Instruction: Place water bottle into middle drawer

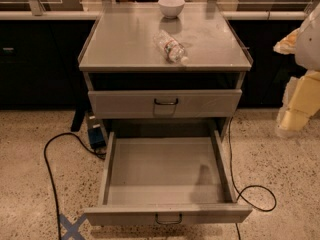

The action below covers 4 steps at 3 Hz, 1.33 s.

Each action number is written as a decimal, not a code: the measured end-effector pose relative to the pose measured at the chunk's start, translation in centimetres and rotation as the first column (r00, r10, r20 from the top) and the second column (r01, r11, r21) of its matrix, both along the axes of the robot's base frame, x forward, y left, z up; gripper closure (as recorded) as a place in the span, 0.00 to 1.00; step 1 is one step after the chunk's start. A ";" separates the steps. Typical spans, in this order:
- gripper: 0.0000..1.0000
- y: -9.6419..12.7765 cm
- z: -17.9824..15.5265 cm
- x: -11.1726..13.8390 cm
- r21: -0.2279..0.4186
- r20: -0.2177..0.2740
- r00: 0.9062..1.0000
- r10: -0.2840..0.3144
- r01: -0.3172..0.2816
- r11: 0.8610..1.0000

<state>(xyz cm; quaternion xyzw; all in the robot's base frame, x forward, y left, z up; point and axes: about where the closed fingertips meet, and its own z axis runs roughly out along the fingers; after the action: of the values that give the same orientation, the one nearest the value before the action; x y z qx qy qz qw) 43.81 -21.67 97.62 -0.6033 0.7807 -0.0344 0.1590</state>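
Observation:
The water bottle (170, 46) lies on its side on the grey cabinet top (125, 39), near the front edge, cap toward the front right. The middle drawer (167, 171) is pulled out wide below it, an empty shallow grey tray with a small loop handle (168, 218) on its front panel. My gripper (299, 101) shows as pale yellow and white parts at the right edge of the view, to the right of the cabinet and apart from the bottle and the drawer.
A white bowl (171, 6) stands at the back of the cabinet top. A closed drawer front with a black handle (165, 102) sits above the open drawer. Black cables (50, 154) run across the speckled floor on both sides. Blue tape (70, 227) marks the floor at front left.

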 end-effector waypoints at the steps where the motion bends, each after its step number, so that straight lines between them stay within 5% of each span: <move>1: 0.00 0.0 0.0 0.0 0.000 0.000 1.000 0.000 0.000 1.000; 2: 0.00 0.7 -1.0 1.6 -0.010 0.023 1.000 0.014 -0.014 1.000; 3: 0.00 2.8 -1.9 6.1 -0.018 0.097 0.994 0.046 -0.044 0.999; 4: 0.00 5.2 -1.7 11.1 -0.027 0.191 0.979 0.072 -0.068 0.997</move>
<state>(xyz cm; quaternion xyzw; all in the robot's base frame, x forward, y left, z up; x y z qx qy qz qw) 54.92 -16.46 95.92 -0.6258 0.7397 -0.0947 0.2286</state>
